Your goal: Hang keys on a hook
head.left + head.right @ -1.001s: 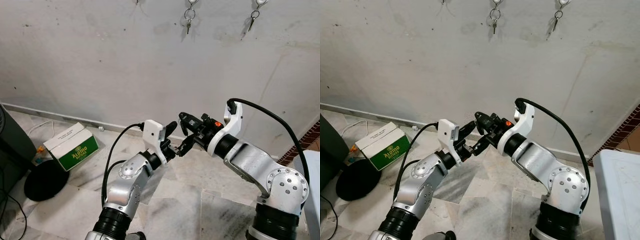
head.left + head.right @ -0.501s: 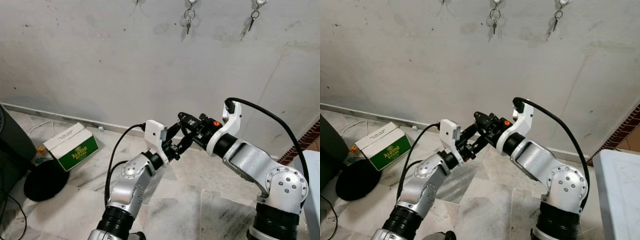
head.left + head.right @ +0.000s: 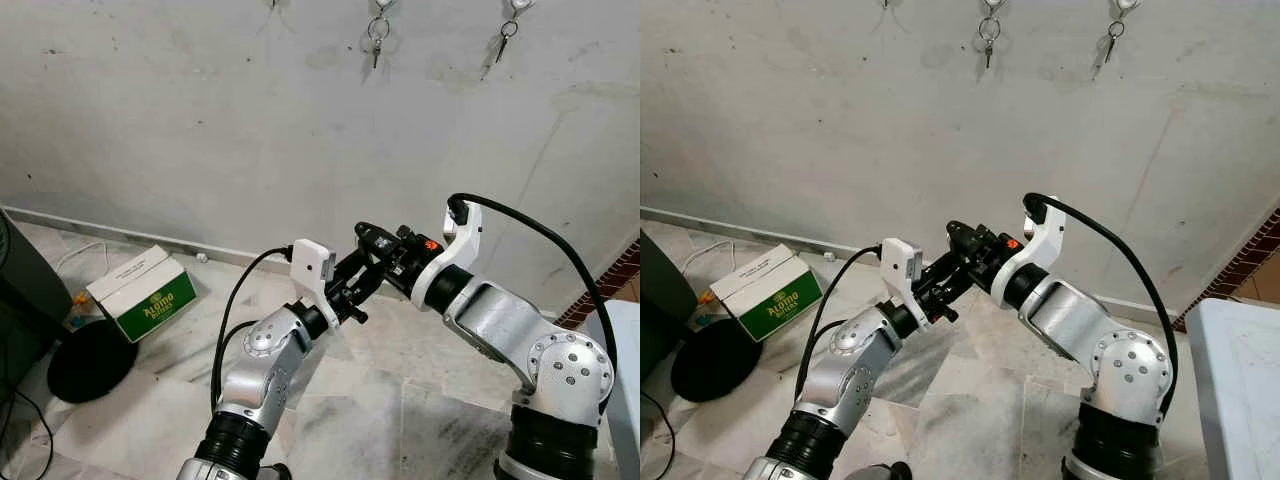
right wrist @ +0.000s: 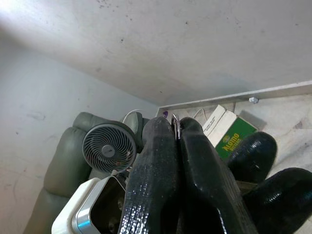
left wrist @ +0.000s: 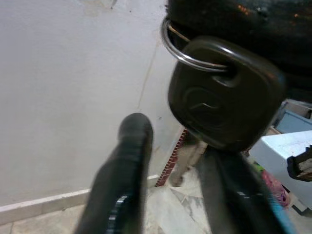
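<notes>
Almost still over the last sec, the left claw (image 3: 348,300) now brackets the black key fob (image 5: 225,92) w/ fingers apart, while the right claw (image 4: 176,127) stays pinched on its key ring (image 5: 181,51), so handover looks imminent, wall hooks (image 3: 381,4) far above.

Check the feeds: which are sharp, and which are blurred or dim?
Left eye view: evenly lit, sharp on both grippers, left and right. Left wrist view: key fob and fingers soft, too close to focus. Right wrist view: fingers glossy; wall bright.
</notes>
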`<state>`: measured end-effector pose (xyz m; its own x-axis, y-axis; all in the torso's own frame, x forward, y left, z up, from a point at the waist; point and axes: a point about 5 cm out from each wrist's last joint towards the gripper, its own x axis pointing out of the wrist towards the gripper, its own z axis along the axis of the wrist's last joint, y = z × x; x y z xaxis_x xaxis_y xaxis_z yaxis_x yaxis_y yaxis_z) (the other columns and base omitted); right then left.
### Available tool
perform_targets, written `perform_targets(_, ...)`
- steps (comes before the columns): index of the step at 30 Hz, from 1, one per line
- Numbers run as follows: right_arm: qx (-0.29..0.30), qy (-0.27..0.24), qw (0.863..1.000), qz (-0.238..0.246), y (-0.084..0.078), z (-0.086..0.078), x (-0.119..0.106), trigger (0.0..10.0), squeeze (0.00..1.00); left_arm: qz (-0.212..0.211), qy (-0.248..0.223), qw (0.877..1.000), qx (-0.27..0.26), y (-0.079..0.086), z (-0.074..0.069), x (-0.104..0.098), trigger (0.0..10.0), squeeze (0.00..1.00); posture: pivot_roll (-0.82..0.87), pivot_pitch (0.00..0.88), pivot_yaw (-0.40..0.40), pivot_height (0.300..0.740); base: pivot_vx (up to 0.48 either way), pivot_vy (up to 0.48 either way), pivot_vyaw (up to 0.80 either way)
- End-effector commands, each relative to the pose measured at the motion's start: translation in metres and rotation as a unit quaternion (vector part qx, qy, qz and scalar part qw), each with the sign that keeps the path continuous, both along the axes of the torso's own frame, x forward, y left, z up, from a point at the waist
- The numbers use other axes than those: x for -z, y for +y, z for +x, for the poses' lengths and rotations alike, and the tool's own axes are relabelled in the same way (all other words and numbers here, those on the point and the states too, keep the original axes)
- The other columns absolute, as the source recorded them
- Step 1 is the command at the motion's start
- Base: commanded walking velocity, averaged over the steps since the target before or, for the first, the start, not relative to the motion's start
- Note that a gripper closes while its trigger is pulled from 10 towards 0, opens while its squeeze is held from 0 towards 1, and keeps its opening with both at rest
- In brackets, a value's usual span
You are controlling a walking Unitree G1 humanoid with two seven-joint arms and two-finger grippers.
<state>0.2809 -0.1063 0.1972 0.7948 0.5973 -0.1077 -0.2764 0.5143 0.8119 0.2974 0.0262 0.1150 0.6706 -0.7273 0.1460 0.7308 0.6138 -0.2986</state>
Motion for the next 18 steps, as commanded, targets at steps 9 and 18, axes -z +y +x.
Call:
perform_targets(9, -0.002, -0.01, 1.0, -0.01, 0.0025, -0.0007, -0.0022, 10.0, 0.0, -0.001, -0.005, 1.0, -0.009, 0.0027, 0.0039, -0.0023, 0.0, 0.0, -0.1, 0.069, 0.033, 0.74, 0.0, 0.0, 0.0)
perform_targets(18, 0.0, -0.042, 0.997, -0.061, -0.0004, 0.0023, -0.0035, 10.0, 0.0, 0.002, -0.01, 1.0, -0.01, 0.005, 0.0044, -0.0032, 0.0, 0.0, -0.1, 0.066, 0.03, 0.74, 0.0, 0.0, 0.0)
